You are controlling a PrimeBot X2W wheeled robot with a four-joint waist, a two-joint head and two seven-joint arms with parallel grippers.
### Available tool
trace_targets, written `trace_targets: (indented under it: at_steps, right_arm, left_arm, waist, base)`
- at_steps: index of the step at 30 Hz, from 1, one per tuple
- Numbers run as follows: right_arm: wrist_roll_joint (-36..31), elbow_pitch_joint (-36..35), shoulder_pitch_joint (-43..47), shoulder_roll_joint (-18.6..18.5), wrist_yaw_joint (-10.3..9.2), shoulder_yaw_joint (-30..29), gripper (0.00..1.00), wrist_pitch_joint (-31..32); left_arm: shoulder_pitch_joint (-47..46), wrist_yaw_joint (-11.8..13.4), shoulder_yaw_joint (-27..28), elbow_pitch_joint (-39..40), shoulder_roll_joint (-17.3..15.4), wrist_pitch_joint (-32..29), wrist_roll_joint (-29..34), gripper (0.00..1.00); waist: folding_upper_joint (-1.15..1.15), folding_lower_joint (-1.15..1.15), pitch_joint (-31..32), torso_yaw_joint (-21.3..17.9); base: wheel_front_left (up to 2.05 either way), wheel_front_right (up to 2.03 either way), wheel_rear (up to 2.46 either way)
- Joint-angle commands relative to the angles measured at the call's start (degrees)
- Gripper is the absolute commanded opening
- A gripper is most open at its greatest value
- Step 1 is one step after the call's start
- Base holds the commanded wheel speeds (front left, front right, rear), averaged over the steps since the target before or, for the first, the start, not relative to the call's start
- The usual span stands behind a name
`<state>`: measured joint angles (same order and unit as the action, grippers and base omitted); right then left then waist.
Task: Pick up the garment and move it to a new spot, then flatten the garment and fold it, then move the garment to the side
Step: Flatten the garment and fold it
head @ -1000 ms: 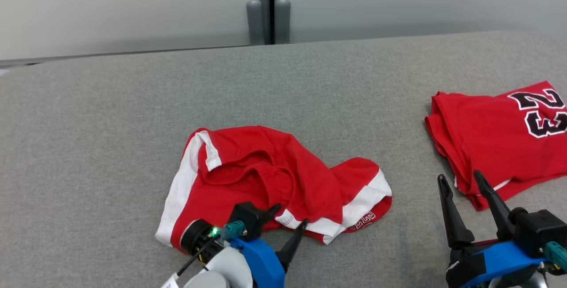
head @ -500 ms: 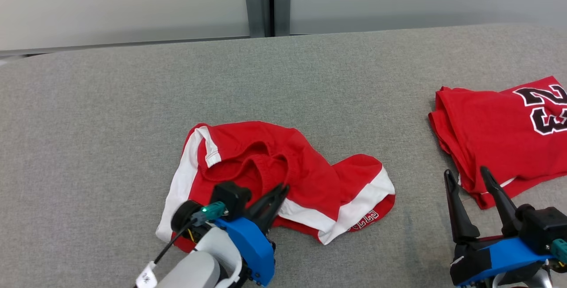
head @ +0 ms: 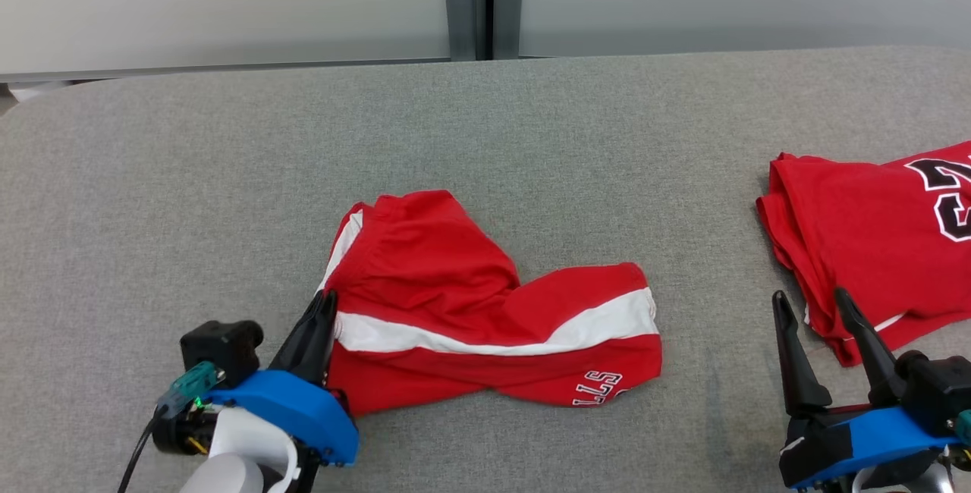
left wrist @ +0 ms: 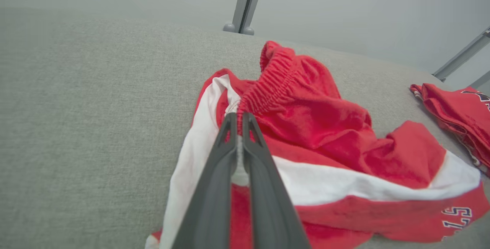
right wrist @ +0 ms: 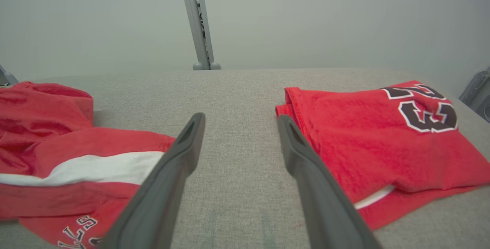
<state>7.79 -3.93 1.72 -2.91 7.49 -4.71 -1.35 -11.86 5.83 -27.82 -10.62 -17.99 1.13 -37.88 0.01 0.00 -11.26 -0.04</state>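
Left gripper [head: 326, 303], 7 o'clock: jaws pinched shut on shorts [head: 485, 303] at waistband corner. Right gripper [head: 812, 297], 5 o'clock: jaws wide, empty. Shorts crumpled at centre. Risk: thin pinch slips on lifting; trailing leg may snag jersey [head: 865, 250], 3 o'clock

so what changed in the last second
The left gripper shut on the red, white-striped fabric shorts and pulled them towards the robot's left, drawing the crumpled cloth out longer. The open right gripper and the folded red numbered jersey stayed put.
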Motion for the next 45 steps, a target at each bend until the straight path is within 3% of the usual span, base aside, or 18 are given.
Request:
trace_targets:
  at_steps: [1, 6, 7, 8, 14, 20, 30, 45]
  right_arm:
    - [0.0, 0.1, -0.4, 0.0, 0.00, -0.3, 1.00, -0.5]
    - [-0.3, -0.3, -0.6, 0.0, 0.00, -0.8, 1.00, -0.4]
    - [-0.3, -0.4, -0.6, 0.0, 0.00, -0.9, 1.00, -0.4]
    - [-0.4, -0.4, -0.7, 0.0, 0.00, -1.0, 1.00, -0.5]
    - [-1.2, -1.3, -0.8, 0.0, 0.00, -1.2, 1.00, 0.1]
    - [-2.2, -2.7, 0.1, 0.0, 0.00, -1.4, 1.00, 1.2]
    - [-2.9, -4.5, 2.8, -0.1, 0.00, -0.1, 1.00, 3.3]
    - [-2.4, -5.8, 4.3, 0.0, 0.00, -0.3, 1.00, 4.3]
  left_arm:
    - [1.7, 1.0, 0.8, 1.1, -0.7, 0.1, -0.4, 0.00]
    - [6.1, 3.3, 2.1, 3.2, -1.8, 0.2, -1.4, 0.00]
    - [6.5, 3.5, 2.3, 3.4, -1.7, 0.9, -1.3, 0.43]
    - [6.9, 3.5, 2.1, 3.5, -1.5, 1.3, -1.1, 1.00]
    - [6.0, 2.8, 2.4, 3.5, -1.4, 8.9, 2.0, 1.00]
    - [4.2, 3.7, 3.5, 5.0, -3.0, 13.2, 7.2, 1.00]
    - [7.8, 4.9, 5.3, 6.6, -7.6, 13.3, 11.2, 1.00]
    - [10.5, 6.5, 5.1, 9.7, -8.7, 11.3, 10.4, 1.00]
  waist:
    - [-0.01, 0.00, -0.1, 0.1]
    - [-0.01, 0.00, -0.3, 0.5]
    - [-0.01, 0.00, -0.3, 0.6]
    - [-0.01, 0.00, -0.3, 0.7]
    - [-0.01, 0.00, 0.4, 1.3]
    - [-0.01, 0.00, 2.3, 1.7]
    - [-0.01, 0.00, 5.9, 1.0]
    - [-0.01, 0.00, 6.8, 1.1]
  base:
    - [0.00, 0.00, 0.00]
    - [0.00, 0.00, 0.00]
    - [0.00, 0.00, 0.00]
    - [0.00, 0.00, 0.00]
    - [0.00, 0.00, 0.00]
    - [0.00, 0.00, 0.00]
    - [0.00, 0.00, 0.00]
    - [0.00, 0.00, 0.00]
